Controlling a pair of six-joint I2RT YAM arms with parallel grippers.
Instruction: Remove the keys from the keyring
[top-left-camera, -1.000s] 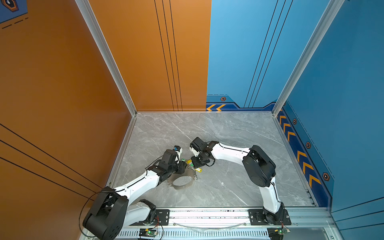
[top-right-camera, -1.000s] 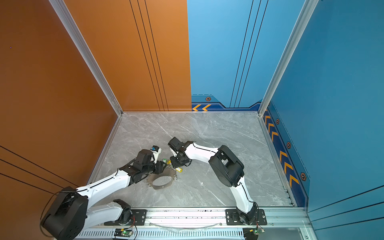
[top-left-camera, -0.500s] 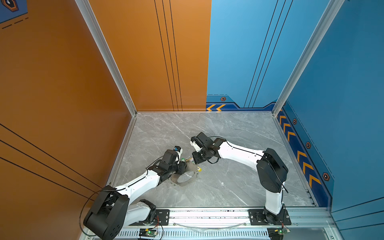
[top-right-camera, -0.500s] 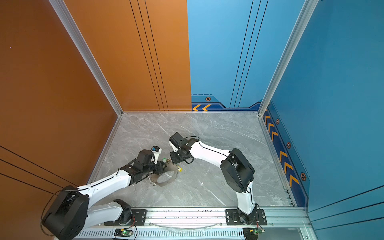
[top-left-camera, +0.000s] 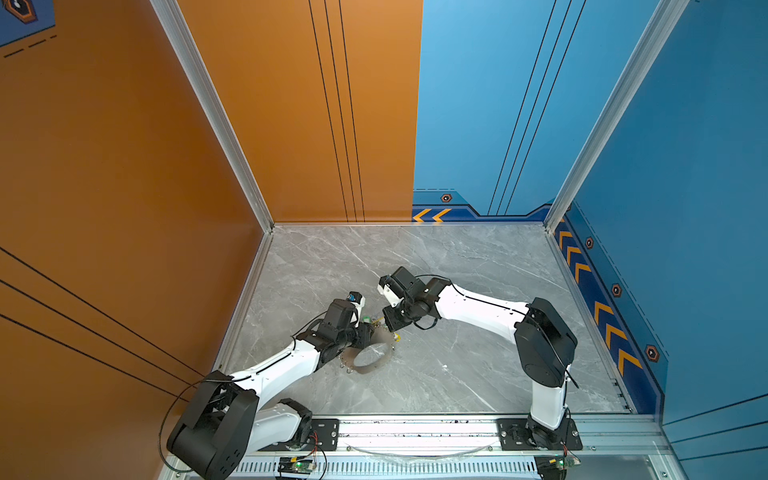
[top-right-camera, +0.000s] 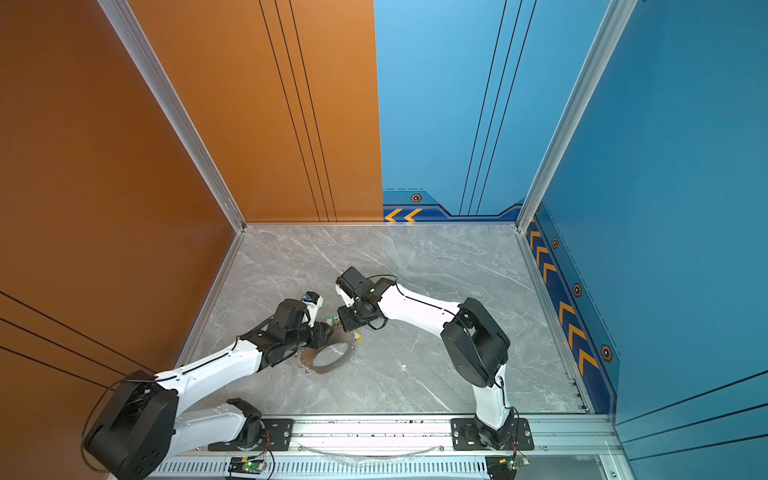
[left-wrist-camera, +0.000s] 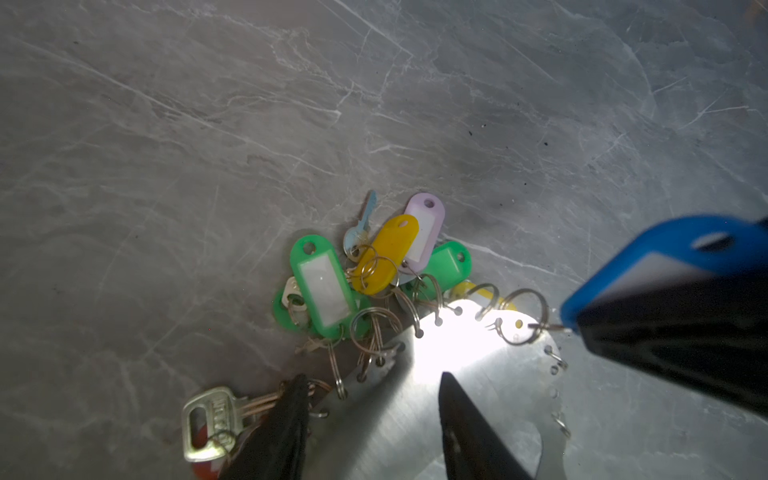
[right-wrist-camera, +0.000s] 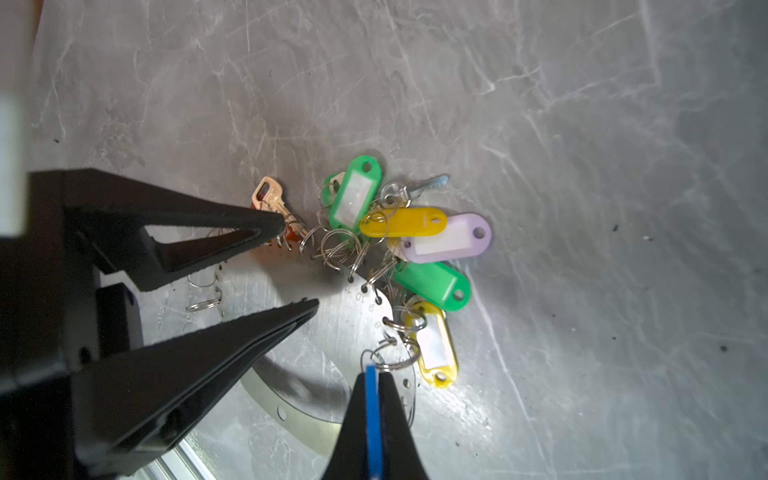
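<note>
The keyring (top-left-camera: 366, 370) (top-right-camera: 323, 371) is a flat grey metal hoop, tilted on the marble. In the left wrist view its band (left-wrist-camera: 478, 374) carries small split rings. My left gripper (left-wrist-camera: 372, 380) (top-left-camera: 371, 332) is half open at this band, one finger at the outer edge and the other on the inner side. The keys (left-wrist-camera: 324, 286) (right-wrist-camera: 355, 195) fan out from the rim with green, yellow and pale pink tags. A brass key (left-wrist-camera: 212, 419) lies by the left finger. My right gripper (right-wrist-camera: 376, 370) (top-left-camera: 392, 328) is shut on a blue tag (left-wrist-camera: 665, 257) that still hangs on a split ring of the rim.
Grey marble floor (top-left-camera: 478, 291) spreads behind and to the right of the arms. An orange wall (top-left-camera: 124, 208) stands close on the left and blue walls at the back and right. The metal mounting rail (top-left-camera: 415, 428) runs along the front edge.
The right arm's elbow has swung out to the right while its gripper stayed at the keyring, shut on the blue tag. The left arm has barely moved, but the keyring has tipped up.
</note>
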